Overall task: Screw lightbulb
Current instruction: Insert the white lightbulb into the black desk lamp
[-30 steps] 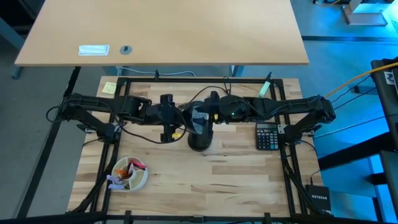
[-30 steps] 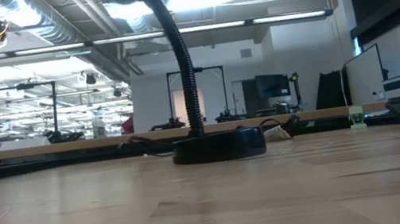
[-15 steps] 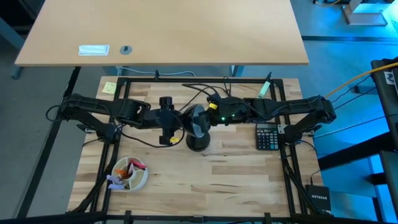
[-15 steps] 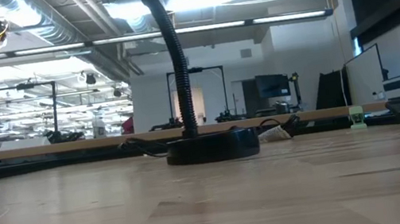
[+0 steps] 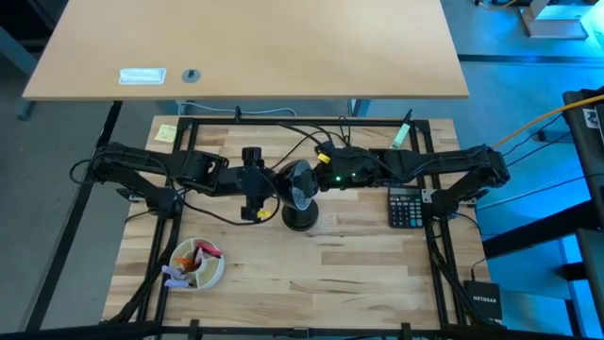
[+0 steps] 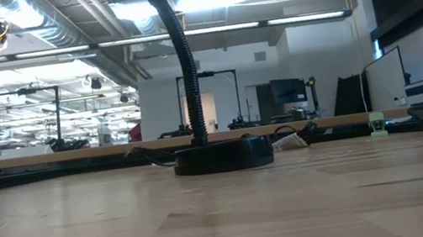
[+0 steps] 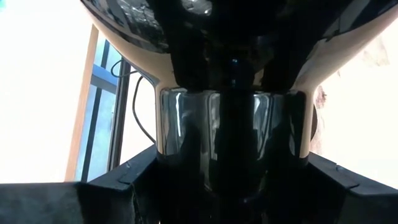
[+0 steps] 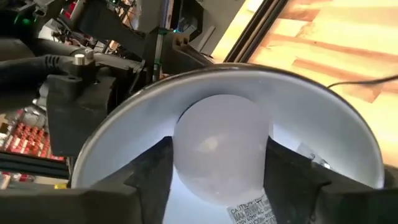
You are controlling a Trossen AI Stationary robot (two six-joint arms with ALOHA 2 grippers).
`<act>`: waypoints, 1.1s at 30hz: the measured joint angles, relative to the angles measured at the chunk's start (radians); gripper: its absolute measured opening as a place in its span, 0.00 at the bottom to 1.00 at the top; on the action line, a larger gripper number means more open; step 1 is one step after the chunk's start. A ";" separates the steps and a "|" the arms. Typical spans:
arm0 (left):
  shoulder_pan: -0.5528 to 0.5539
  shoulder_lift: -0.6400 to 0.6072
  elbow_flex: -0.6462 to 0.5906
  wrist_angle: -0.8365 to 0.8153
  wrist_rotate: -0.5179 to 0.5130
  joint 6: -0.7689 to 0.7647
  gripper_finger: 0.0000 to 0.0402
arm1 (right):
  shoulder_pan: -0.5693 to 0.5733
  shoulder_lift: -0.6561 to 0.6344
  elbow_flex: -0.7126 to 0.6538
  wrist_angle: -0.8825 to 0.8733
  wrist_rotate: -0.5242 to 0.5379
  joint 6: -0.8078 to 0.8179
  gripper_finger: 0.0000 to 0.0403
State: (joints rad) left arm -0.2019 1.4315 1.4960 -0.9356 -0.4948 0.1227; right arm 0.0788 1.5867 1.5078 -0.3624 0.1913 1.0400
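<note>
Both arms reach in low and nearly level from opposite sides of the wooden tabletop [image 5: 359, 274] and meet at the black desk lamp [image 5: 300, 194] in its middle. The right arm stretches from the right edge, its wrist lit by a small green light, and its right gripper [image 8: 217, 163] faces into the lamp's silvery shade [image 8: 124, 143]. There the two dark fingers [image 8: 152, 171] stand on either side of the lightbulb [image 8: 222, 149], beside its white globe, opening to let go of it; the bulb sits deep inside the shade, its screw base hidden.

The left arm extends from the left edge, its forearm lying along the same line, and the left gripper [image 5: 274, 181] sits against the back of the lamp head. In the left wrist view the glossy black lamp head [image 7: 230, 143] fills the space ahead between its fingers [image 7: 118, 186], which appear closed on it.

The lamp's round base [image 6: 223, 156] rests flat on the tabletop with the flexible neck [image 6: 184, 72] rising from it. A calculator [image 5: 406, 206] lies under the right arm, and a bowl of small items [image 5: 196, 264] sits toward the near-left corner.
</note>
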 joint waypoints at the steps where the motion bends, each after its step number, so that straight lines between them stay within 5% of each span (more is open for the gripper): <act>1: 0.001 0.000 0.000 0.000 0.001 0.001 0.62 | 0.000 0.000 0.000 0.003 0.000 -0.028 0.58; 9: 0.013 0.001 0.000 0.055 0.013 0.007 0.62 | -0.027 -0.063 -0.003 -0.065 -0.058 -0.205 0.78; 19: 0.026 0.001 0.000 0.033 0.017 -0.003 0.62 | -0.036 -0.212 -0.003 -0.146 0.018 -0.460 0.81; 27: 0.066 0.000 0.000 0.032 0.144 0.116 0.62 | -0.004 -0.292 -0.001 -0.271 0.024 -1.058 0.81; 33: 0.119 -0.001 0.000 0.040 0.222 0.131 0.62 | 0.034 -0.254 -0.001 -0.208 0.169 -1.428 0.81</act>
State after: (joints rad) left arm -0.0831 1.4307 1.4960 -0.8955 -0.2729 0.2534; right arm 0.1126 1.3330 1.5070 -0.5704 0.3608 -0.3876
